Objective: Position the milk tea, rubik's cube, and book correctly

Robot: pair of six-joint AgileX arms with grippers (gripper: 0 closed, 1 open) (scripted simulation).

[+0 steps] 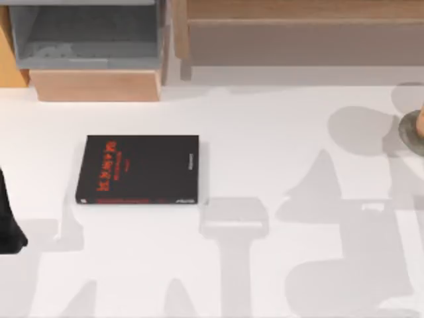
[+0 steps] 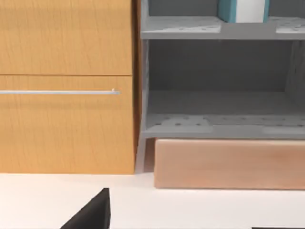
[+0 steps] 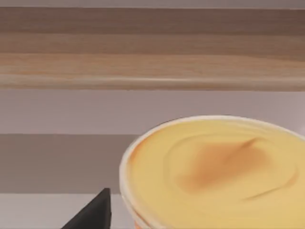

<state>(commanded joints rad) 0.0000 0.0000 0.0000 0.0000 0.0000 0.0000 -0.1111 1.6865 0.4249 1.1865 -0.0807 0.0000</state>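
The book (image 1: 137, 169), black-covered with red lettering, lies flat on the white table left of centre. My left arm (image 1: 10, 222) hangs at the table's far left edge, apart from the book; its gripper (image 2: 186, 222) is open and holds nothing. The milk tea (image 3: 214, 171), a peach-orange round cup, sits very close in front of my right gripper (image 3: 187, 220), low in the right wrist view. A sliver of the milk tea (image 1: 422, 109) shows at the top view's right edge. The rubik's cube is out of view.
A grey-green round disc (image 1: 412, 132) lies at the right edge. A grey shelf unit (image 1: 86, 33) on a wooden base (image 1: 96, 85) stands at the back left, beside an orange-wood cabinet (image 2: 66, 86). A long wooden shelf (image 1: 298, 33) runs along the back right.
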